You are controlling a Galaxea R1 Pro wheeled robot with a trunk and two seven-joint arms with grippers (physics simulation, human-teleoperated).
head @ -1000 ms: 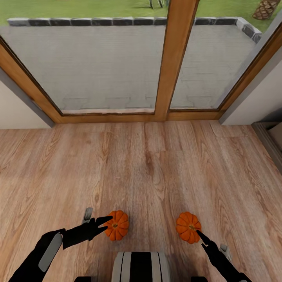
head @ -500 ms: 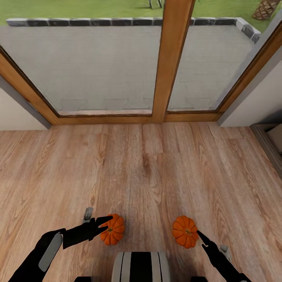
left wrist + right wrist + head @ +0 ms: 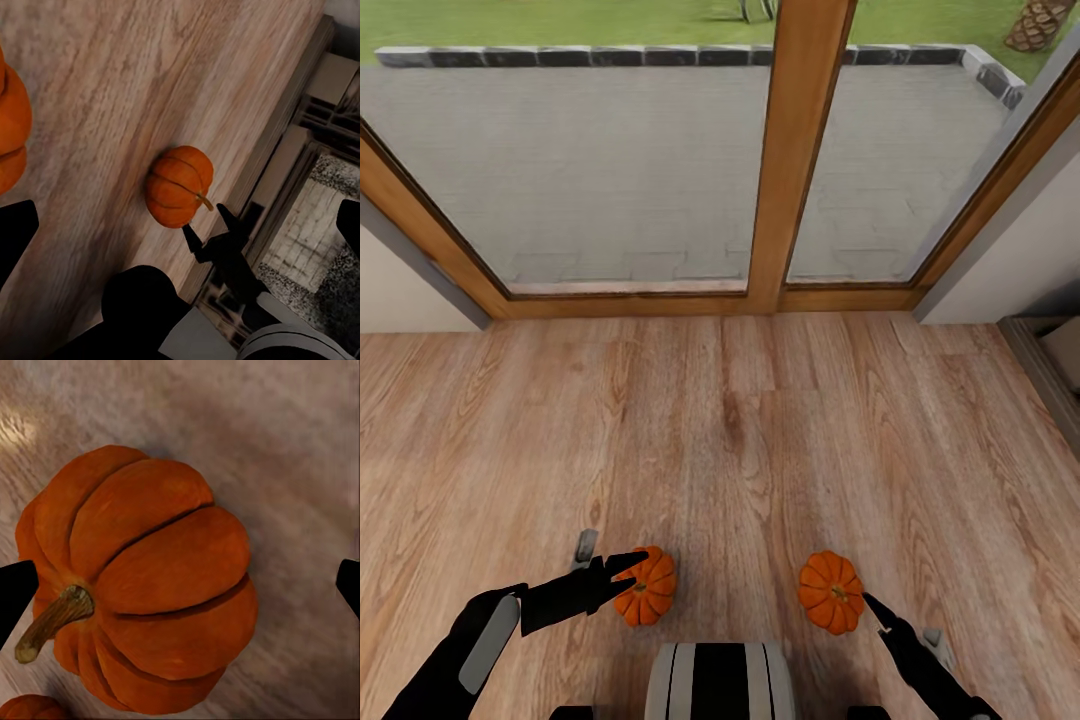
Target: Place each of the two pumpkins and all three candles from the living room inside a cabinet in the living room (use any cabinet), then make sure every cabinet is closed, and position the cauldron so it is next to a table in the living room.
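While both pumpkins sit on the wooden floor (image 3: 760, 430) by the glass door (image 3: 640, 170), each arm hangs over one — left fingers (image 3: 628, 572) spread around the left pumpkin (image 3: 645, 586), right fingers (image 3: 875, 606) spread over the right pumpkin (image 3: 830, 592), grasping nothing.

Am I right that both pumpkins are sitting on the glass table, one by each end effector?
Not quite. The head view shows both pumpkins on the wooden floor, not a glass table. One does sit by each end effector, left and right.
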